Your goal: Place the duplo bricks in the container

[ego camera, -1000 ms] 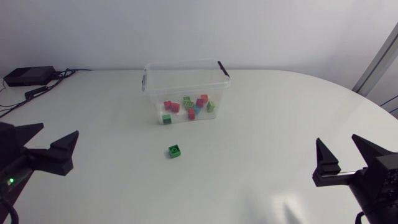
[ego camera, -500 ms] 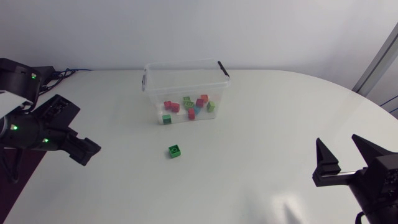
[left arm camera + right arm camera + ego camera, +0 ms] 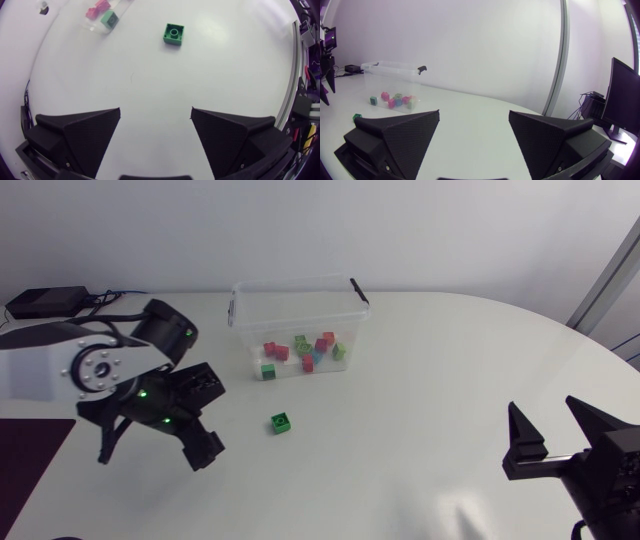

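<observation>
Head: most bricks (image 3: 305, 350) were inside container (image 3: 300, 286); one green brick (image 3: 281, 422) lay on bench (image 3: 430, 390) just before container, unplaced.
Left wrist: left hand (image 3: 155, 112) was spread, empty, green brick ahead.
Right wrist: right hand (image 3: 474, 116) was spread, empty, far from container.

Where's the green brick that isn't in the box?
In the head view, the loose green brick lies on the table left of middle, in front of the clear container, ahead of the open left gripper.

Clear plastic container (image 3: 298, 315), matte white table (image 3: 420, 410)
</observation>
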`<action>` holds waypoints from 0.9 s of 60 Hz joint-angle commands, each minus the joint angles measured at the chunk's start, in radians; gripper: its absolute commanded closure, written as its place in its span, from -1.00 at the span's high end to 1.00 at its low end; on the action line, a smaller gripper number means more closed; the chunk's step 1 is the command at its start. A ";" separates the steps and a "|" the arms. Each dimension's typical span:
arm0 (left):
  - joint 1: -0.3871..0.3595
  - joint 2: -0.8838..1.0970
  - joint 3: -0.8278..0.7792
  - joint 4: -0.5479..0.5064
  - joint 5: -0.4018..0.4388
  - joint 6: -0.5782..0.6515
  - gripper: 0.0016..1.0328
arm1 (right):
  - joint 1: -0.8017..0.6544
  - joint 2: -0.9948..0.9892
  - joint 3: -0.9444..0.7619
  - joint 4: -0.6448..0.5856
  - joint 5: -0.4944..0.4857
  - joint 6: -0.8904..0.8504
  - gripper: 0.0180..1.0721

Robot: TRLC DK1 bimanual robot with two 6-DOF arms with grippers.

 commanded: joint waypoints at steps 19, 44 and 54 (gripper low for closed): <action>-0.092 0.410 0.292 0.022 -0.017 0.088 0.92 | -0.008 -0.007 -0.020 0.014 -0.008 -0.021 0.91; -0.195 0.587 0.465 0.028 -0.017 0.101 0.92 | -0.007 -0.007 -0.020 0.014 -0.008 -0.021 0.91; -0.198 0.623 0.483 0.016 -0.017 0.104 0.87 | -0.007 -0.007 -0.020 0.014 -0.008 -0.021 0.91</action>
